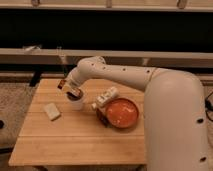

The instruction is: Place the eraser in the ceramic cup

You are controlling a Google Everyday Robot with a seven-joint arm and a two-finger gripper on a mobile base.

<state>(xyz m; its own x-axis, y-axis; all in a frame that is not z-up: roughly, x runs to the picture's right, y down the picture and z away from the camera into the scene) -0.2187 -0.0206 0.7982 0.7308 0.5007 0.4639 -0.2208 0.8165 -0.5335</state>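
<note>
The white ceramic cup (76,104) stands upright on the wooden table (75,145), left of centre. My gripper (69,89) hangs right over the cup's mouth, reaching in from the right. It is opening to let go of the eraser (73,92), a small dark block with an orange-red edge, at the cup's rim. The gripper partly hides the eraser, and the inside of the cup does not show.
A pale cream block (51,111) lies on the table left of the cup. A white bottle-like object (105,97) lies right of the cup, beside a wide orange bowl (121,112). My large white arm covers the right side of the table.
</note>
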